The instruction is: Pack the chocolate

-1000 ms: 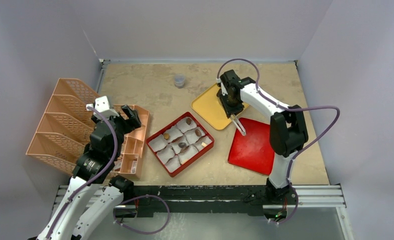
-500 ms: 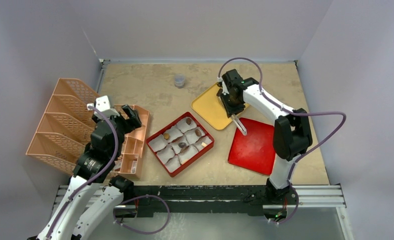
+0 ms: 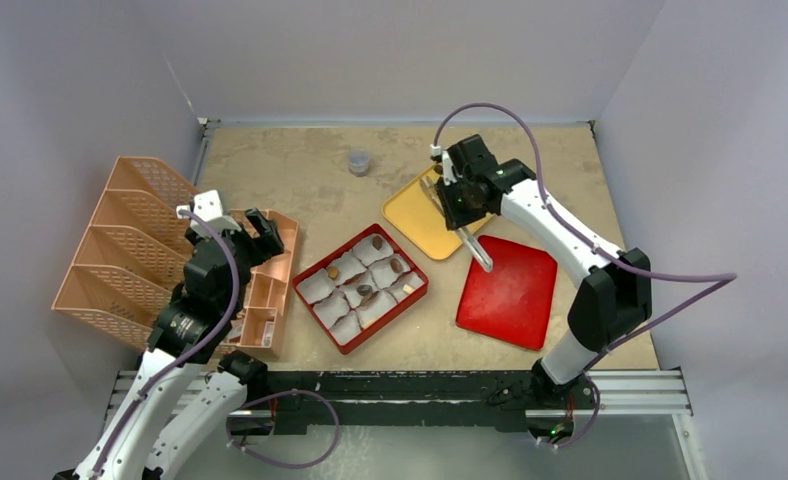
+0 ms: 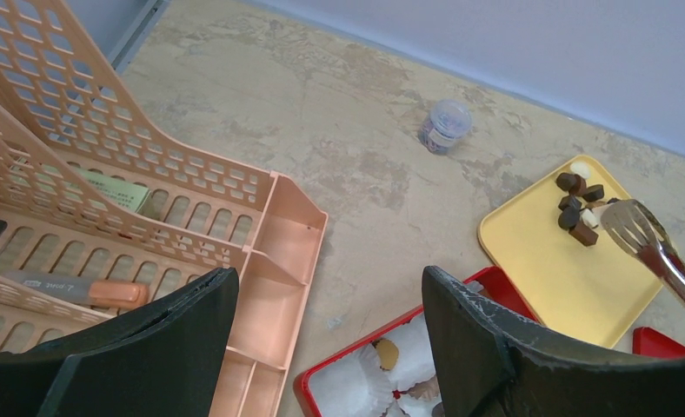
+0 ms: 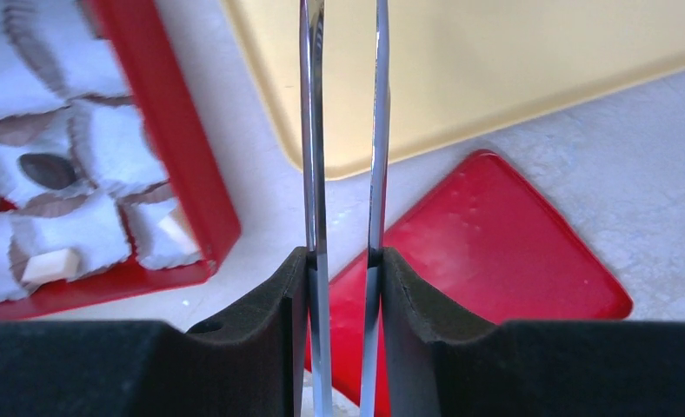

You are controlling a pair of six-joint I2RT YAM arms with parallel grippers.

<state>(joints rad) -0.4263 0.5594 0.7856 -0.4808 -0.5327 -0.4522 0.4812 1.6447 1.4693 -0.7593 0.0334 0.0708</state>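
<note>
Right hand (image 5: 343, 261) around metal tongs (image 5: 313, 174)

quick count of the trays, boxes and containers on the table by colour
red: 2 (compartment box, flat lid)
yellow: 1 (tray)
peach: 1 (desk organiser)
clear: 1 (small jar)
total: 5
</note>
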